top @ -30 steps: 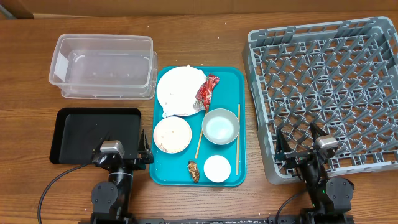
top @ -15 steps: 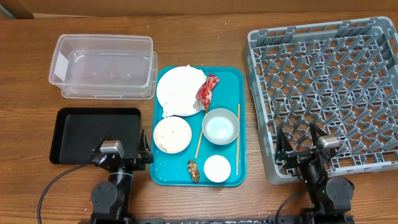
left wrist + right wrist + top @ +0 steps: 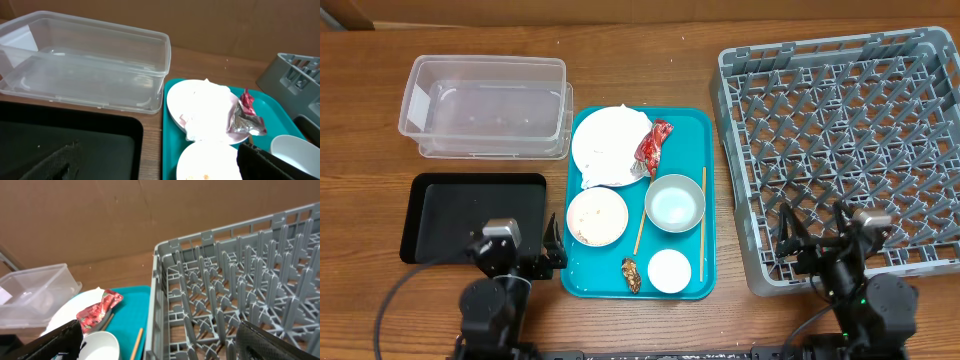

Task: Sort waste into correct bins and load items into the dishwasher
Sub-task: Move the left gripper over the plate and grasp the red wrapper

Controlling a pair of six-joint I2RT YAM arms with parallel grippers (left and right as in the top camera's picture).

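Overhead: on teal tray [image 3: 705, 125], plate [image 3: 590, 150], napkins [image 3: 620, 125], wrapper [image 3: 654, 145], bowls [image 3: 597, 215], cup [image 3: 670, 270], chopsticks [image 3: 702, 225], scrap [image 3: 631, 275]; left of it tub [image 3: 485, 105] and black bin [image 3: 470, 215], right of it rack [image 3: 840, 130]. Left wrist: left gripper [image 3: 157, 146] released, empty, left of tray. Right wrist: right gripper [image 3: 157, 325] released, empty, right of tray.

The left arm [image 3: 488, 305] and the right arm [image 3: 875, 305] are both black, with round joint housings. Each carries a small grey box [image 3: 501, 229] on top. A thin black cable [image 3: 390, 312] curves away from the left arm. The fingers [image 3: 272, 164] are black with straight edges.
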